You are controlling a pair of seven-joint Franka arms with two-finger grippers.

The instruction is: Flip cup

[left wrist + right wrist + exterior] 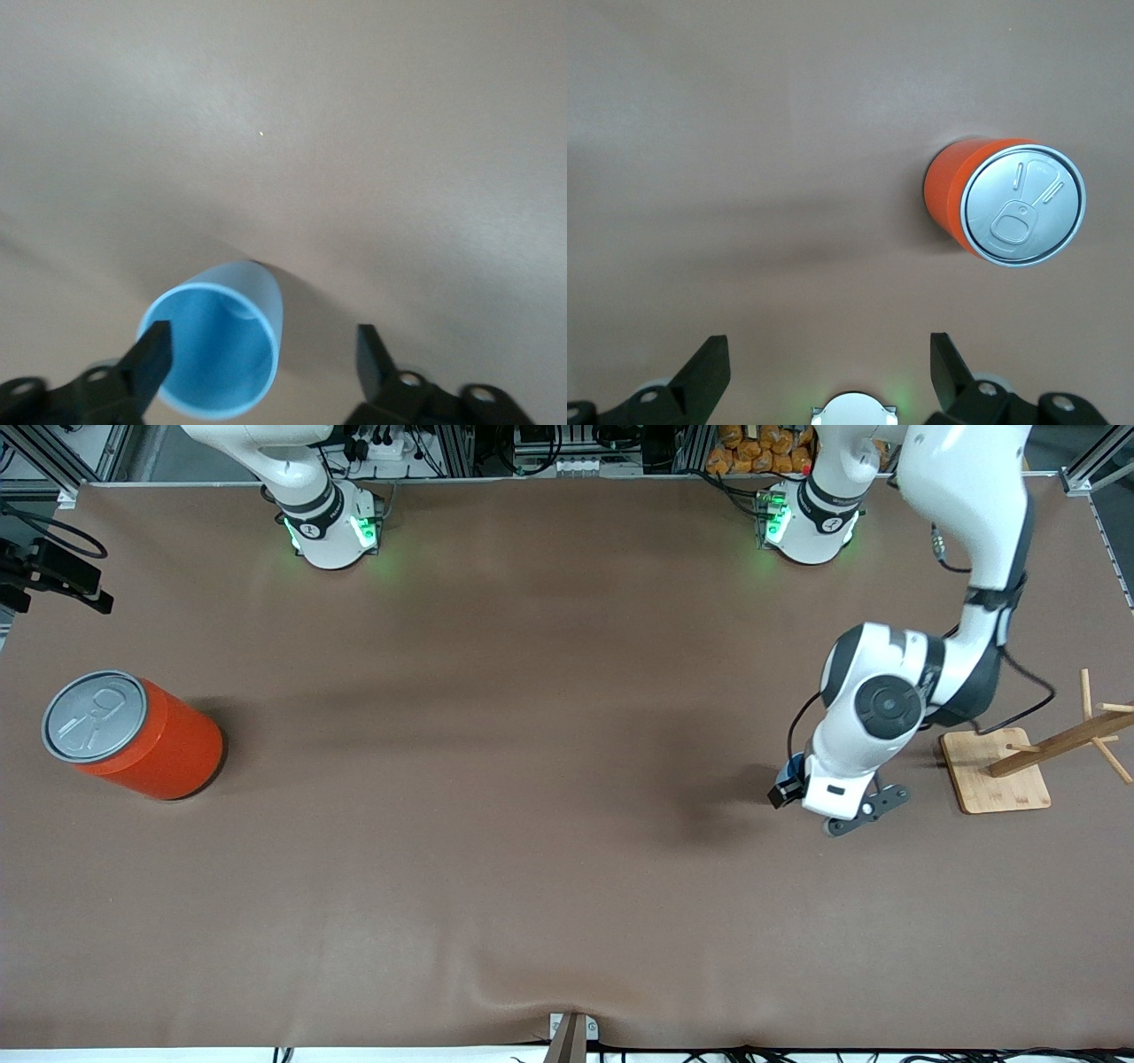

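Observation:
The cup [221,341] is small and light blue, and its darker blue open mouth faces the left wrist camera. In the front view only a sliver of the cup [795,763] shows beside the left hand, toward the left arm's end of the table. My left gripper [266,341] is open and raised above the table. The cup sits below its jaws, free of both fingertips. The left gripper [791,781] is visible under its own hand. My right gripper [828,354] is open and empty, waiting high over its base.
A large orange-red can [133,735] with a grey pull-tab lid stands toward the right arm's end; it also shows in the right wrist view [1005,202]. A wooden rack [1019,766] on a square base stands close beside the left hand.

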